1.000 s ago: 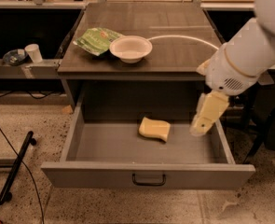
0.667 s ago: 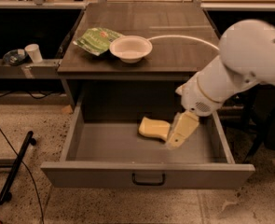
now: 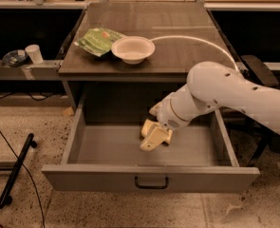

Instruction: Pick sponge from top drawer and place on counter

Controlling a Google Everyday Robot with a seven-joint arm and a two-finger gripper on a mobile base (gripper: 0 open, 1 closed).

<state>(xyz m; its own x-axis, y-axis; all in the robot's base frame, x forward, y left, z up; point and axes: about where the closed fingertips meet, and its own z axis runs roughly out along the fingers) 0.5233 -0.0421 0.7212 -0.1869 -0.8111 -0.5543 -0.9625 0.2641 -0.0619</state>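
Your arm [image 3: 225, 91] reaches in from the right, below the front edge of the tabletop [image 3: 182, 61], and bends down into the open top drawer [image 3: 101, 177]. The drawer stands pulled well out, with its small dark handle [image 3: 151, 182] at the middle of the front panel.

Your hand [image 3: 154, 137] is low inside the drawer, a little right of its middle, angled down and to the left. It sits right over the sponge [image 3: 146, 126]. You only see pale yellow parts of the sponge poking out at the hand's upper left and lower right sides; the rest is covered. Hand and sponge look in contact, but the hand is mostly open, and it has no hold on the sponge. The sponge lies on the drawer floor, away from the side walls.

Up on the tabletop, a white bowl [image 3: 132, 49] sits near the front edge, left of middle. A green packet [image 3: 98, 41] lies just beside it toward the left edge, its edge against the bowl. A thin pale arc [image 3: 196, 39] curves from beside the bowl across to the right edge.

Off the tabletop's left edge, a low shelf carries a white cup [image 3: 34, 53]. A black bar [image 3: 16, 170] lies on the speckled floor, left of the drawer.
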